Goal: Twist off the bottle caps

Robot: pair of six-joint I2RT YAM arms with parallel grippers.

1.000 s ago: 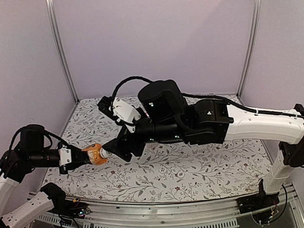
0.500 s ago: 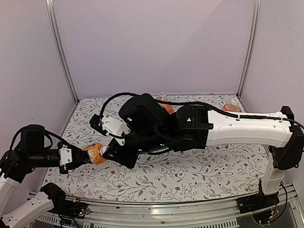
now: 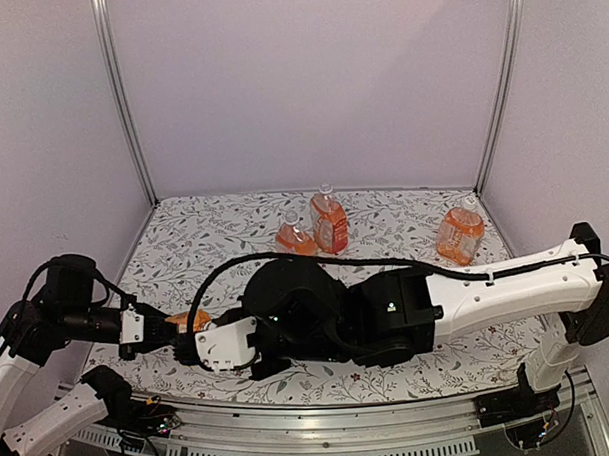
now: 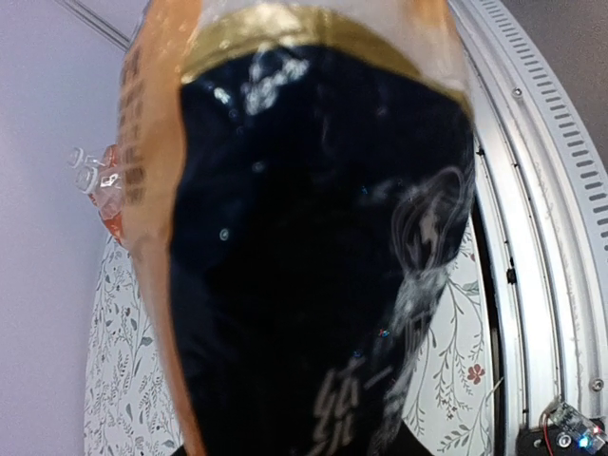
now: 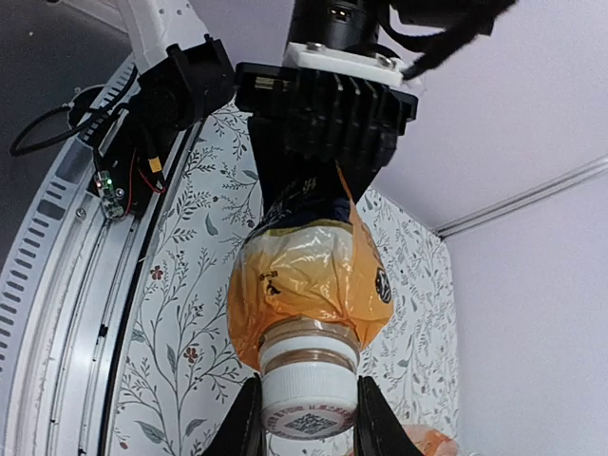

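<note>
Right end effector has swung onto white cap; straddles it, cannot tell if clamped. Left end effector pinches orange-and-black bottle. Unscrewing can start.

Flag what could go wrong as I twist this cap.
1. The cap sits between the fingers of the right end effector, but firm contact isn't clear; a twist may slip.
2. The left end effector holds the bottle sideways by its crinkled label, so the bottle may spin too.
</note>
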